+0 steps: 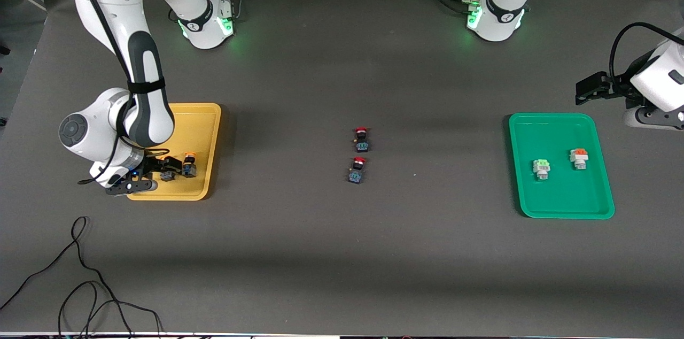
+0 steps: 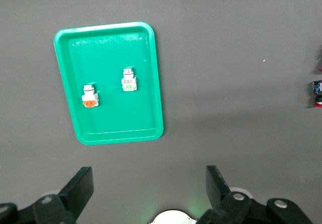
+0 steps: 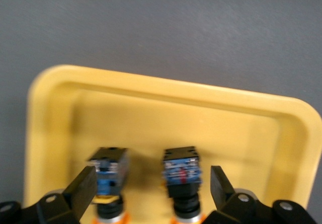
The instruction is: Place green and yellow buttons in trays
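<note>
Dark table: right claw (image 3: 151,194) gapes empty over yellow tray (image 1: 206,130); left claw (image 2: 150,189) waits wide open.

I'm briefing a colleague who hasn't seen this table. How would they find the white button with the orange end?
Look for the green tray at the left arm's end of the table. Two white-bodied buttons lie in it, apart from each other. The one wanted is the orange-ended button, which lies farther from the front camera than its neighbour, the green-ended button.

Two yellow-capped buttons (image 1: 181,167) apparently lie in the yellow tray (image 1: 206,130), two white-bodied buttons (image 1: 560,162) in the green tray (image 1: 556,205)
</note>
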{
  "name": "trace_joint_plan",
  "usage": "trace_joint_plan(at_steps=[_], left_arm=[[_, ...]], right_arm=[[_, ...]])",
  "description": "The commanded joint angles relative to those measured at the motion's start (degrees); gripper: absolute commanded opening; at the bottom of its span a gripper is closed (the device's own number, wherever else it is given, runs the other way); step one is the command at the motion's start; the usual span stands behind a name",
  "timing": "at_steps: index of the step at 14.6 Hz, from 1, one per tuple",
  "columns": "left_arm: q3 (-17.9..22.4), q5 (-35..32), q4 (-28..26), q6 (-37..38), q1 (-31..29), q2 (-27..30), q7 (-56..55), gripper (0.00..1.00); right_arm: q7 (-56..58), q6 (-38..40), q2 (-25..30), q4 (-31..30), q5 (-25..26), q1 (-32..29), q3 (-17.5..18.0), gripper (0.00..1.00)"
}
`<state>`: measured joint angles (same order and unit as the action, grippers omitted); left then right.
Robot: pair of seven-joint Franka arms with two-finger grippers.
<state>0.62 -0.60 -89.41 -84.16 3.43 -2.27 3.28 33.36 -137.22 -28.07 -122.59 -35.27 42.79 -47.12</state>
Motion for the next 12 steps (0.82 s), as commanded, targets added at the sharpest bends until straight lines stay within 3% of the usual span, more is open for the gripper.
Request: trace_joint_plan(at_steps=[1,3,5,8,12], left_arm=[[0.7,0.8,0.0,0.7,0.8,0.9,0.1,1.00],[0.6,0.8,0.2,0.7,0.8,0.9,0.1,1.00],[0.7,0.8,0.5,0.7,0.8,0.8,0.1,1.00],[0.5,0.8,0.5,0.8,0.8,0.7,0.2,1.00],[0.6,0.5,1.5,0.7,0.9,0.4,0.2,1.00]], right_arm=[[-6.2,5.9,5.9,1.0,0.7,3.2,-2.3,1.00],[-13.0,11.7,6.3,5.1,5.6,8.3,-6.1,1.00],[-18.2,21.5,6.4,11.5,11.3,14.6,-12.9,1.00],[-21.8,35.9,6.3,21.1,12.0,20.2,-22.1,1.00],[-21.9,50.2,6.3,33.2,14.6,20.7,-28.0,1.00]])
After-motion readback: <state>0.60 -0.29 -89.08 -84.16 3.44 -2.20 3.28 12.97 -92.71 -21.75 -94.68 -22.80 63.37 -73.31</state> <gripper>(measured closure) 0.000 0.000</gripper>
